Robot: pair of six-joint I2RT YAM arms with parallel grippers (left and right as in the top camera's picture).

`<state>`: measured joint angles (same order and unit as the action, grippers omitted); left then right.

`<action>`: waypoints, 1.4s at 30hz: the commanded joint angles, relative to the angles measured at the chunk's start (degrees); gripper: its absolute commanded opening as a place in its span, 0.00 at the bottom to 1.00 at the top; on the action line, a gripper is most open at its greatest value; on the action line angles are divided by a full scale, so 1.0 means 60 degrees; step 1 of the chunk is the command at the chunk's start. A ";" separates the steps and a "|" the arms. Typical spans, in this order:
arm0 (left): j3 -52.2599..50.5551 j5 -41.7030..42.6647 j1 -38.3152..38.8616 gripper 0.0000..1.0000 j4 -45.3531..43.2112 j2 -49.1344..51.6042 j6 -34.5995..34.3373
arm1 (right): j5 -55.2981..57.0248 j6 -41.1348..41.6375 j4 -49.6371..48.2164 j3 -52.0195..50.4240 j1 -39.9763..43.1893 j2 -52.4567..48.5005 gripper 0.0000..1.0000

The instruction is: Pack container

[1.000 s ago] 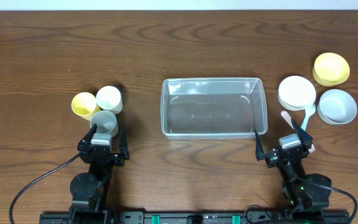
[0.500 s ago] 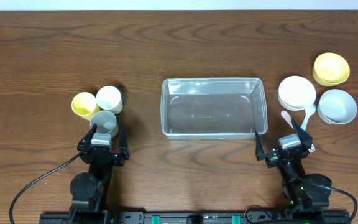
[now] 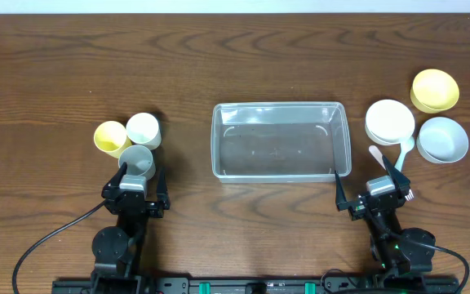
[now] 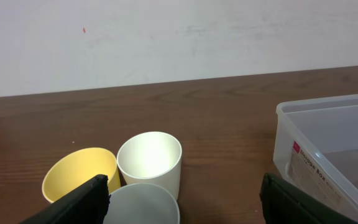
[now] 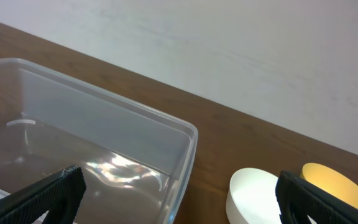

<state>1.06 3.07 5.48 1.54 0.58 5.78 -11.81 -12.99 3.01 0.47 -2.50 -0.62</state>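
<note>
The clear rectangular container (image 3: 281, 140) stands in the middle of the table, with nothing in it; it also shows in the left wrist view (image 4: 334, 149) and the right wrist view (image 5: 92, 149). Three cups stand at the left: yellow (image 3: 110, 137), white (image 3: 144, 128) and grey (image 3: 137, 161). My left gripper (image 3: 140, 180) is open, its fingers above and in front of the grey cup (image 4: 143, 204). My right gripper (image 3: 369, 181) is open and empty, near the container's front right corner.
At the right are a white bowl (image 3: 389, 121), a yellow bowl (image 3: 435, 89) and a grey-blue bowl (image 3: 442, 139). A pale blue spoon (image 3: 401, 152) and a pale utensil (image 3: 376, 154) lie in front of the bowls, by my right gripper.
</note>
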 commanded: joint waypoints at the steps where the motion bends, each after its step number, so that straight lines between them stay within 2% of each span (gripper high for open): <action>1: -0.0138 0.0135 0.0040 0.78 0.0372 -0.0058 -0.0120 | -0.0076 -0.0025 0.0033 -0.0025 -0.0029 0.0051 0.99; 30: -0.0138 0.0131 0.0040 0.78 0.0368 -0.0058 -0.0120 | -0.0182 0.0025 0.0007 -0.0025 -0.0033 0.0051 0.99; 35: -0.0138 0.0135 0.0040 0.78 0.0372 0.0029 -0.0164 | -0.0342 0.1523 -0.0018 -0.0025 -0.0029 0.0051 0.99; 38: -0.0058 0.0131 0.0040 0.78 0.0470 0.0226 -0.0973 | -0.0430 0.2845 -0.0004 -0.0025 -0.0029 0.0029 0.99; 42: 0.0845 0.0131 0.0040 0.78 0.1373 0.0750 -0.1814 | -0.0426 0.3701 0.0076 0.0251 -0.0022 -0.0149 0.99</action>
<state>3.29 3.07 5.48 6.44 2.98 0.25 -13.41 1.41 2.92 0.49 -2.50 -0.78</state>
